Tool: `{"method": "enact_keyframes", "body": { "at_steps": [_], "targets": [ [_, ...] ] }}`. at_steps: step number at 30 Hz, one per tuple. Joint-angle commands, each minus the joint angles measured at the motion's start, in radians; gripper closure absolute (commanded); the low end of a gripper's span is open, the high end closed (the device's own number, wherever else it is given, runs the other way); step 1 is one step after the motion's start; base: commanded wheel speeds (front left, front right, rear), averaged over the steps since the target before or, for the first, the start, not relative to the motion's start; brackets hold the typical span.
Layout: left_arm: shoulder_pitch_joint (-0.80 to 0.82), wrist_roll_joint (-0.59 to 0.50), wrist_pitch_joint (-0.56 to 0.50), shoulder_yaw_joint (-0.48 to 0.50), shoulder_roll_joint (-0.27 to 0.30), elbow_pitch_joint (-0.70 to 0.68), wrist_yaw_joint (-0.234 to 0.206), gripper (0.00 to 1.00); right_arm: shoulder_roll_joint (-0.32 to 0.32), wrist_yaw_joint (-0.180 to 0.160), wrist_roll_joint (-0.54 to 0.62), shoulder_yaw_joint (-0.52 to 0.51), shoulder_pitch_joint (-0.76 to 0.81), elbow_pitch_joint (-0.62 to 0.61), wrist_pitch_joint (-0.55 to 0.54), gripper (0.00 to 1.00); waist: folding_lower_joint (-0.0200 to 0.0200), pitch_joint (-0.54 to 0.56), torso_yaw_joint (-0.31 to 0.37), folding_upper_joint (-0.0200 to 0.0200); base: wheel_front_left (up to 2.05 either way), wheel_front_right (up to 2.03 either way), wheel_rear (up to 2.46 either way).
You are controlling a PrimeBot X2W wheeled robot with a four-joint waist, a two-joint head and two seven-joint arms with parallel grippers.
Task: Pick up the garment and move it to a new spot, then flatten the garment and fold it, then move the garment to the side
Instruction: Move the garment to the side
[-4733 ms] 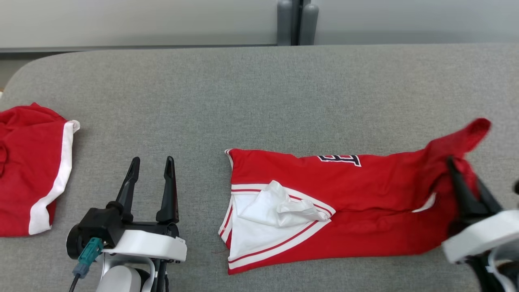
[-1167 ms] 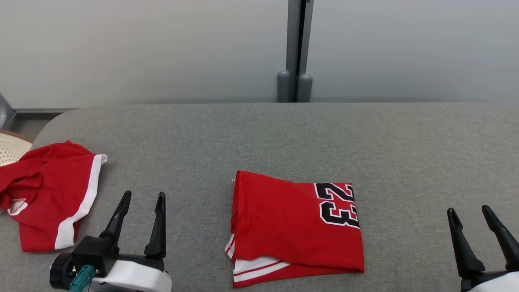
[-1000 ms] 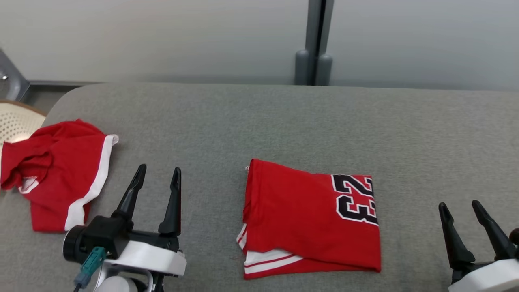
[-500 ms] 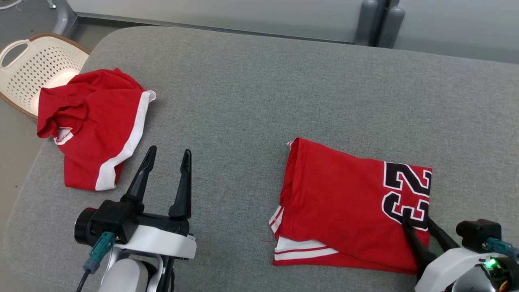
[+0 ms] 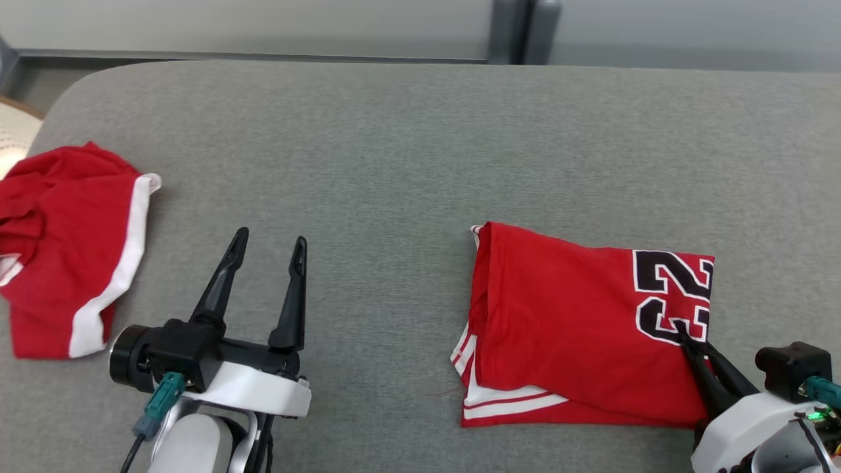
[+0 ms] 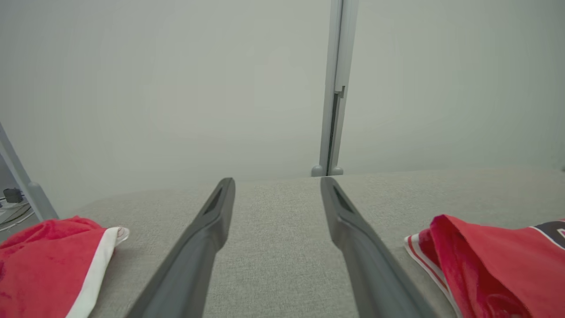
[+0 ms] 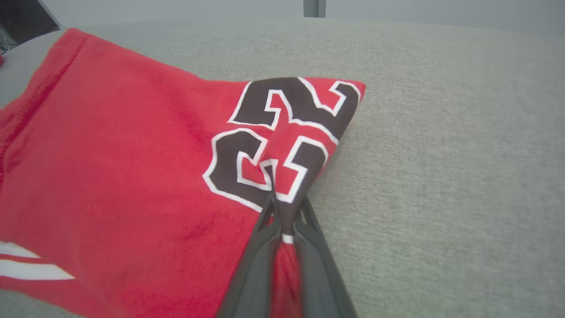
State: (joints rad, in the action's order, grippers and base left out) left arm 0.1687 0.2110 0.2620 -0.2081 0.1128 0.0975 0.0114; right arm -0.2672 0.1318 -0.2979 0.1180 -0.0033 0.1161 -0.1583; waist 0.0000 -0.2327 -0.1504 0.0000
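Garment point(image 5: 578, 328) at about 4 o'clock on the grey padded surface point(image 5: 394, 144), head view.

Hard to see: we cannot count the layers folded beneath its top panel. Only white-and-red striped trim peeks out at its 7 o'clock corner. The black numerals at its 3 o'clock edge are bunched and barely covered by the right gripper point(image 5: 683, 332). We read a "2" but are unsure of the second digit. That arm's body is cut off at the 5 o'clock corner. A second red piece point(image 5: 59, 249) at 9 o'clock is cut by the frame edge.

Look: red jersey cloth, folded to a rough rectangle, numerals outlined in white, flat except for one pinched ridge.

Jaws: the right gripper point(image 7: 273, 194) is clamped tight on that ridge of the numbered edge. The left gripper point(image 5: 271, 236) at 7 o'clock has its fingers spread wide and holds nothing. It lies between the two red pieces, and it is raised clear of the surface.

Count: two red pieces, two grippers, four fingers.
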Motion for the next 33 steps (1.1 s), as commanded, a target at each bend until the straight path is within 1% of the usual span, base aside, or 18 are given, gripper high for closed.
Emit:
{"method": "enact_keyframes", "body": {
  "at_steps": [1, 4, 7, 10, 15, 19, 24, 27, 29, 30, 31, 32, 33],
  "targets": [
    [0.012, -0.009, 0.004, -0.004, 0.004, -0.001, 0.005, 0.00, -0.005, -0.002, 0.006, 0.000, 0.009, 0.002, 0.009, 1.00, 0.0000, -0.002, 0.079, 0.0000, 0.00, 0.00, 0.00],
    [0.032, -0.017, 0.004, -0.016, 0.011, 0.002, 0.015, 0.00, -0.012, -0.002, -0.004, -0.003, 0.015, 0.013, 0.028, 1.00, 0.0000, -0.010, 0.152, 0.0000, 0.00, 0.00, 0.00],
    [0.049, -0.019, -0.003, -0.026, 0.018, -0.006, 0.023, 0.00, -0.018, -0.002, -0.014, 0.016, -0.013, 0.020, 0.052, 1.00, 0.0000, -0.030, 0.227, 0.0000, 0.00, 0.00, 0.00],
    [0.078, -0.024, -0.018, -0.037, 0.022, -0.026, 0.028, 0.00, -0.033, -0.002, -0.035, 0.040, -0.081, 0.040, 0.086, 1.00, 0.0000, -0.070, 0.297, 0.0000, 0.00, 0.00, 0.00],
    [0.148, -0.047, -0.053, -0.066, 0.037, -0.067, 0.045, 0.00, -0.102, -0.002, -0.062, 0.054, -0.250, 0.128, 0.158, 1.00, 0.0000, -0.168, 0.382, 0.0000, 0.00, 0.00, 0.00],
    [0.221, -0.067, -0.079, -0.096, 0.043, -0.100, 0.060, 0.00, -0.181, -0.002, -0.091, -0.004, -0.382, 0.230, 0.227, 1.00, 0.0000, -0.250, 0.412, 0.0000, 0.00, 0.00, 0.00],
    [0.316, -0.083, -0.101, -0.138, 0.038, -0.139, 0.079, 0.00, -0.280, -0.002, -0.132, -0.091, -0.523, 0.378, 0.296, 1.00, 0.0000, -0.350, 0.395, 0.0000, 0.00, 0.00, 0.00],
    [0.360, -0.089, -0.106, -0.156, 0.030, -0.156, 0.084, 0.00, -0.321, -0.002, -0.157, -0.099, -0.594, 0.459, 0.325, 1.00, 0.0000, -0.395, 0.377, 0.0000, 0.00, 0.00, 0.00],
    [0.382, -0.094, -0.105, -0.166, 0.028, -0.168, 0.086, 0.00, -0.340, -0.002, -0.170, -0.083, -0.635, 0.509, 0.336, 1.00, 0.0000, -0.424, 0.365, 0.0000, 0.00, 0.00, 0.00],
    [0.389, -0.096, -0.104, -0.170, 0.028, -0.171, 0.087, 0.00, -0.343, -0.002, -0.175, -0.082, -0.655, 0.535, 0.343, 0.95, 0.0000, -0.434, 0.361, 0.0000, 0.00, 0.00, 0.00],
    [0.395, -0.096, -0.102, -0.172, 0.029, -0.172, 0.088, 0.00, -0.344, -0.002, -0.175, -0.082, -0.673, 0.560, 0.352, 0.69, 0.0000, -0.442, 0.357, 0.0000, 0.00, 0.00, 0.00],
    [0.401, -0.098, -0.101, -0.174, 0.030, -0.173, 0.089, 0.00, -0.345, -0.002, -0.171, -0.082, -0.688, 0.589, 0.359, 0.00, 0.0000, -0.448, 0.354, 0.0000, 0.00, 0.00, 0.00],
    [0.402, -0.098, -0.100, -0.175, 0.030, -0.171, 0.087, 0.00, -0.339, -0.002, -0.173, -0.086, -0.703, 0.612, 0.373, 0.00, 0.0000, -0.451, 0.352, 0.0000, 0.00, 0.00, 0.00]
  ]
}}
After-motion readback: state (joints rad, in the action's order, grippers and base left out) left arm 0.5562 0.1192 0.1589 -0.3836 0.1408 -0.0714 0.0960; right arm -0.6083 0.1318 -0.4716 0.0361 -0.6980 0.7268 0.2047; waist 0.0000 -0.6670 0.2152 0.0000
